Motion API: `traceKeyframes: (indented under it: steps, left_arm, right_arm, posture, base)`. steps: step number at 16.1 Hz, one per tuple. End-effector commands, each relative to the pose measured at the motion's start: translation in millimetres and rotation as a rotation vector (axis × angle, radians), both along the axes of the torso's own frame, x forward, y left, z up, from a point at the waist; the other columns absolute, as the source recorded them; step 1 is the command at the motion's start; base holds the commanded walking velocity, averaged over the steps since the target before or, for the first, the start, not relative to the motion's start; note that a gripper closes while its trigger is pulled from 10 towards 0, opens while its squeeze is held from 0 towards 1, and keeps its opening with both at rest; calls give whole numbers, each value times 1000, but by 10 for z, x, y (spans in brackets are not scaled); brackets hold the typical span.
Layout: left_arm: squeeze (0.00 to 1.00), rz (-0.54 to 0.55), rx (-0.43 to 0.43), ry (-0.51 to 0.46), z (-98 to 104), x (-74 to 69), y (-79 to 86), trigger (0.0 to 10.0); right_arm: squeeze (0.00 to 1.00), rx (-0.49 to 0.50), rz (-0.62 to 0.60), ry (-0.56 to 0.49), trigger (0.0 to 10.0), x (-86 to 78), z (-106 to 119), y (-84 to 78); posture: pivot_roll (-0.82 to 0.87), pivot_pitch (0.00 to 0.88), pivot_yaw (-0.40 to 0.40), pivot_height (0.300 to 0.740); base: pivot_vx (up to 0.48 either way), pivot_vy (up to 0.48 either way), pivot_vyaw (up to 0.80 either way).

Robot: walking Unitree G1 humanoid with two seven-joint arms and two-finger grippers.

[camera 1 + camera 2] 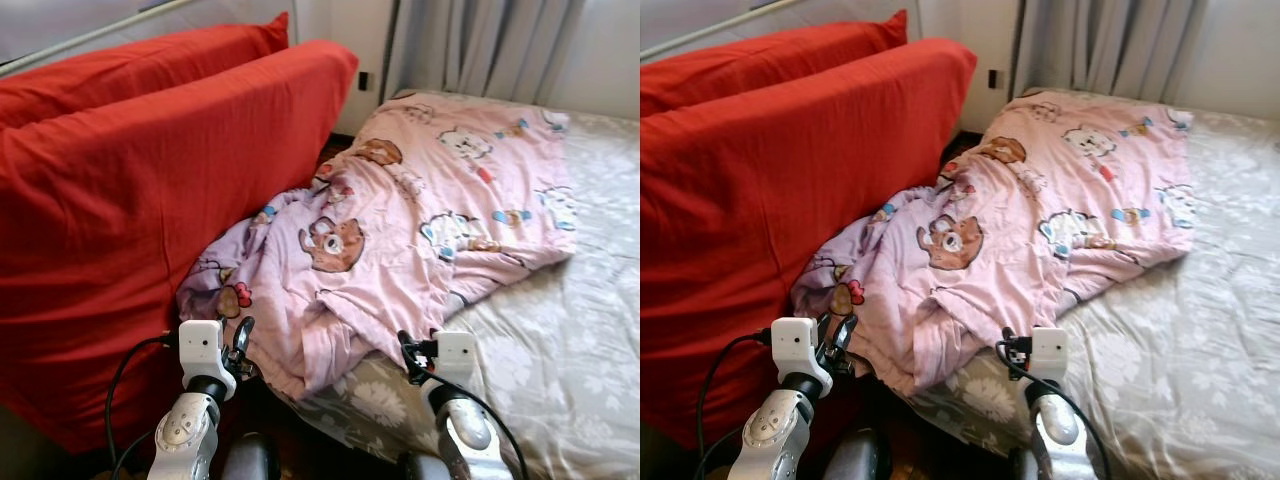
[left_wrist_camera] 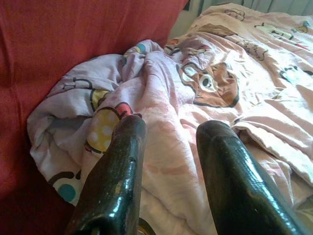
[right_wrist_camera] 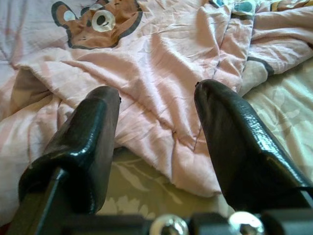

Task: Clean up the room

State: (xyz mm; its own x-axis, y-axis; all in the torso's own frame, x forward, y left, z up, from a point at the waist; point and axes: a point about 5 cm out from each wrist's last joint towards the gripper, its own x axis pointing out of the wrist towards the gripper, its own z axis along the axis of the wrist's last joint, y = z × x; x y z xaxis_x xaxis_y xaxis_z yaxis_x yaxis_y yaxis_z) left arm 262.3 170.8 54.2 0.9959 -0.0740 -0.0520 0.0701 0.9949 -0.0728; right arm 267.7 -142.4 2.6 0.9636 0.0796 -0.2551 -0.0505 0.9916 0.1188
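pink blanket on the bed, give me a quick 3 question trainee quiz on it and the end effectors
1. True or false: the pink blanket lies folded flat in the middle of the bed.
2. Which end effector has its open fingers over the blanket's near corner on the grey sheet: (a) left end effector or (b) right end effector?
3. Fill in: the crumpled end of the blanket is bunched against the red ____.

Key
1. False: it is rumpled, spread slantwise, one end pushed against the red cushion.
2. b. The left one, also open, is by the bunched end.
3. cushion
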Motion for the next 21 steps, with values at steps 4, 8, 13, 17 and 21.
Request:
traceKeyframes:
  steps: [4, 8, 13, 17, 21]
  left_arm:
    - [0, 0, 1, 10, -11, -17, 16, 10000]
    - [0, 0, 1, 10, -11, -17, 16, 10000]
    - [0, 11, 10, 2, 39, -36, 63, 10000]
    - [0, 17, 10, -20, 122, -9, 46, 10000]
    - [0, 13, 1, -18, 137, 15, 9, 10000]
  right_arm:
    - [0, 1, 1, 7, 10000, 9, -1, 11]
    - [0, 1, 1, 7, 10000, 9, -1, 11]
    - [0, -18, -50, 50, 10000, 215, 59, -112]
    - [0, -43, -125, 98, 10000, 390, 137, -289]
    - [0, -42, -120, 122, 10000, 336, 68, -309]
  posture:
    - [29, 46, 17, 615]
    - [29, 46, 17, 615]
    - [113, 179, 26, 615]
    - [101, 157, 25, 615]
    - [88, 143, 23, 615]
  base:
    - [0, 0, 0]
    - [0, 0, 0]
    - [0, 0, 0]
    - [0, 0, 0]
    - [0, 0, 0]
